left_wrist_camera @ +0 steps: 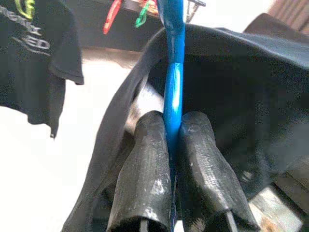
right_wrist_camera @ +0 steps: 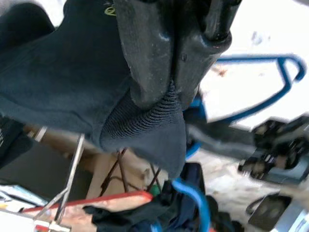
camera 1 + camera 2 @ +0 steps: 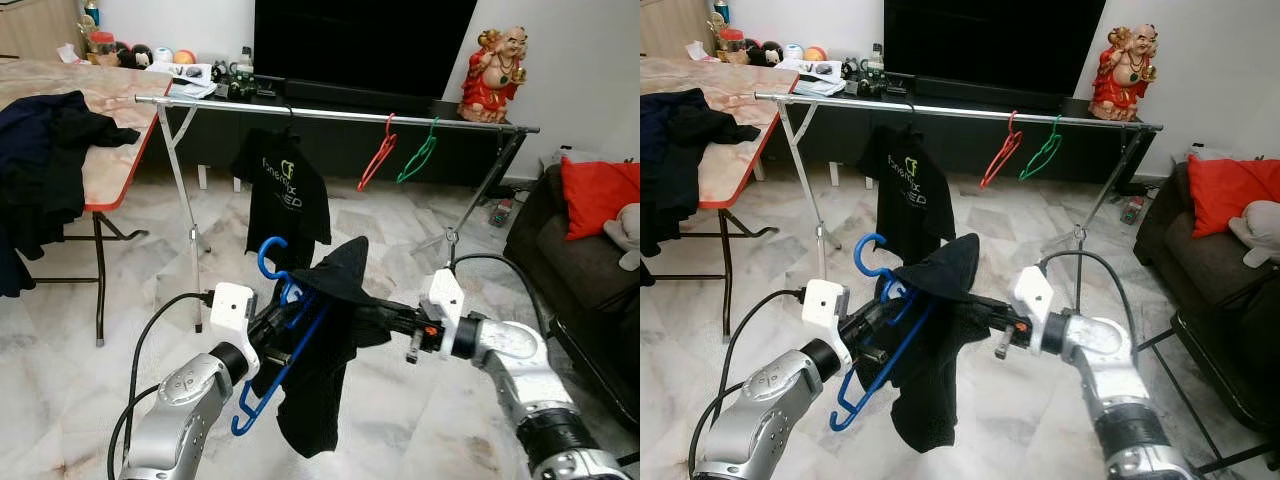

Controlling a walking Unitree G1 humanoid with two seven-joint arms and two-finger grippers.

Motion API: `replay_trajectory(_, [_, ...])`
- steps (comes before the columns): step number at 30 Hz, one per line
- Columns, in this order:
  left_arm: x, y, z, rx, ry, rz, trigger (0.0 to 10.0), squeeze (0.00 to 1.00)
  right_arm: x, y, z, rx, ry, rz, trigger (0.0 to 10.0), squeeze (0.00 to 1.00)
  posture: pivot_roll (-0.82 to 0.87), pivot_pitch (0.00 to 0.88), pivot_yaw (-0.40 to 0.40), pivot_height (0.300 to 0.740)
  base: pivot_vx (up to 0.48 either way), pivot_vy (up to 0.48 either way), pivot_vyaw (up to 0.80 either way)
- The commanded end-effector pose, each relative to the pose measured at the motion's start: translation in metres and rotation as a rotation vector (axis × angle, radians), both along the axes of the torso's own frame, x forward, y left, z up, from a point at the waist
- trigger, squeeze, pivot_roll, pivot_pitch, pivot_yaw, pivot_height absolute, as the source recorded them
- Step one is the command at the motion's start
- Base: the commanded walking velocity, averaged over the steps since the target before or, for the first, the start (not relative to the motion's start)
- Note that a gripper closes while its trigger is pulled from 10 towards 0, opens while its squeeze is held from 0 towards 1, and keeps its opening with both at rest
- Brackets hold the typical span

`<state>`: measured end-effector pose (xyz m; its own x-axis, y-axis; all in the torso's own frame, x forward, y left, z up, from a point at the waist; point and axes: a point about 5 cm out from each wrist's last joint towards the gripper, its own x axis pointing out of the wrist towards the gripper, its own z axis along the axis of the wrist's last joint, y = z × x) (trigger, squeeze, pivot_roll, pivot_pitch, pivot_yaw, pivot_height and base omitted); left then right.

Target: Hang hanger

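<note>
- Risk, as I judge it: the dark garment (image 3: 330,340) is only half dressed on the blue plastic hanger (image 3: 280,345); a pull could slip it off before it reaches the silver clothes rail (image 3: 340,115) at 12 o'clock.
- Left hand (image 1: 174,145): fingers pressed together on the hanger's blue bar.
- Right hand (image 2: 169,72): fingers pinched on the garment's ribbed collar, at 3 o'clock of the hanger.

A blue plastic hanger (image 3: 275,340), tilted with its hook up, carries a black garment (image 3: 325,370) draped partly over it, held in mid-air before the clothes rail (image 3: 340,115).
</note>
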<state>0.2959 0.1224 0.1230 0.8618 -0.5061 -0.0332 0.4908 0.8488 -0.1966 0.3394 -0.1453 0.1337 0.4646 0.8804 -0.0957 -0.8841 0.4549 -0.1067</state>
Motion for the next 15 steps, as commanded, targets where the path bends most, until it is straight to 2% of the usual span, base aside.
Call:
replay_trajectory(1, [-0.002, -0.010, 0.009, -0.021, -0.035, -0.054, 10.0, 0.00, 0.006, 0.002, 0.013, 0.006, -0.058, -0.014, 10.0, 0.00, 0.22, 0.000, -0.137, 0.740, 0.000, 0.000, 0.00])
replay_trajectory(7, [-0.005, -0.014, 0.008, -0.030, -0.031, -0.088, 10.0, 0.00, 0.007, 0.015, 0.015, 0.028, -0.072, -0.003, 10.0, 0.00, 0.22, 0.000, -0.143, 0.740, 0.000, 0.000, 0.00])
replay_trajectory(13, [-0.005, -0.014, 0.008, -0.035, -0.031, -0.094, 10.0, 0.00, -0.001, 0.023, 0.010, 0.015, -0.044, 0.093, 10.0, 0.00, 0.22, 0.000, -0.146, 0.740, 0.000, 0.000, 0.00])
replay_trajectory(14, [-0.005, -0.015, 0.008, -0.039, -0.032, -0.094, 10.0, 0.00, -0.003, 0.024, 0.008, 0.005, -0.035, 0.105, 10.0, 0.09, 0.22, 0.000, -0.146, 0.740, 0.000, 0.000, 0.00])
replay_trajectory(15, [-0.005, -0.015, 0.008, -0.039, -0.032, -0.094, 10.0, 0.00, -0.003, 0.024, 0.008, 0.005, -0.035, 0.105, 10.0, 0.09, 0.22, 0.000, -0.146, 0.740, 0.000, 0.000, 0.00])
